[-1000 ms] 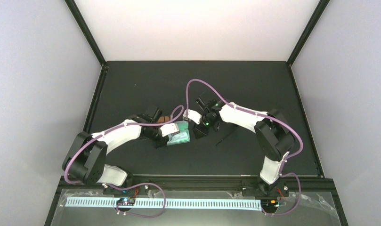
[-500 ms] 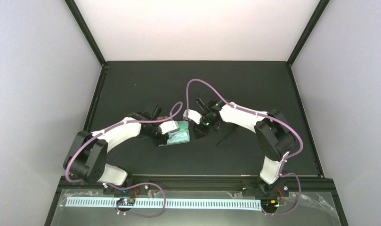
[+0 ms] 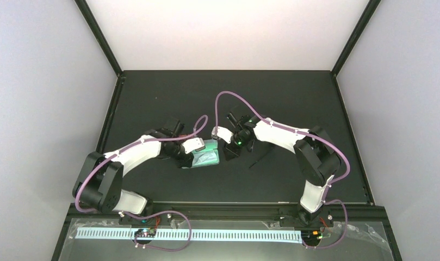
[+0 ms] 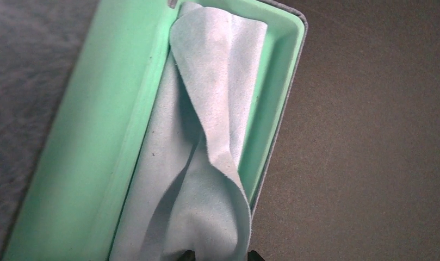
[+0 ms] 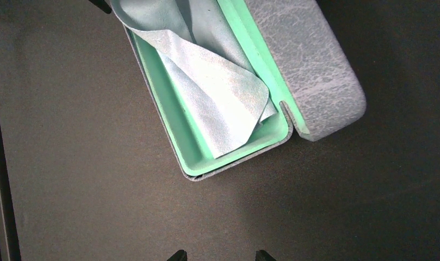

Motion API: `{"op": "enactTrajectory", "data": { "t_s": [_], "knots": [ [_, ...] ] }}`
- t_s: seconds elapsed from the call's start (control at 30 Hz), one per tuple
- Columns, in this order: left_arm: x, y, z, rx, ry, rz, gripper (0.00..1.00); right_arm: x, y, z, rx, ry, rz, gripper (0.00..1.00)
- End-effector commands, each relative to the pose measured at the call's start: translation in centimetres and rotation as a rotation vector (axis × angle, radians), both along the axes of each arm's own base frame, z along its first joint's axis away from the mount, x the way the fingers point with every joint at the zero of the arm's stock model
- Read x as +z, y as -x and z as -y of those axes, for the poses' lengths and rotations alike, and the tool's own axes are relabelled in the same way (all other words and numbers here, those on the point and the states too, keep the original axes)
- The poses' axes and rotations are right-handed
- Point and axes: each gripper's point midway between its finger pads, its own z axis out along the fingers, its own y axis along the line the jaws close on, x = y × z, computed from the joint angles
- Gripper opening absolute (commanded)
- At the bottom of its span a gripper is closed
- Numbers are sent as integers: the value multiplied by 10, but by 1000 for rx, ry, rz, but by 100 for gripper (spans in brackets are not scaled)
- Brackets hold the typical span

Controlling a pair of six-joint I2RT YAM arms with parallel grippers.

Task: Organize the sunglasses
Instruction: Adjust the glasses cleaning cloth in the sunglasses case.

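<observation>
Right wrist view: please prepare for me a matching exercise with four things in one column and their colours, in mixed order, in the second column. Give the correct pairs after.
Things:
1. cloth
2. inside of the case
3. outside of the lid
4. table

Colours:
A. mottled grey
B. pale blue
C. dark, almost black
D. mint green

Pairs: 1-B, 2-D, 3-A, 4-C
</observation>
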Motion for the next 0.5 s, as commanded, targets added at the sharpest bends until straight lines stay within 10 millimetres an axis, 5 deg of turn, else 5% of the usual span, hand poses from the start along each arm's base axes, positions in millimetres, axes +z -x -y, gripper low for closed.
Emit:
{"op": "enactTrajectory", "data": {
  "t_s": [0.0,0.47],
  "knots": [
    [17,-12,4,48,58,8,24,4,0,-1,16,-24,8,34],
    [17,-9,5,32,69,-8,3,3,0,-1,16,-20,6,34]
  ]
}}
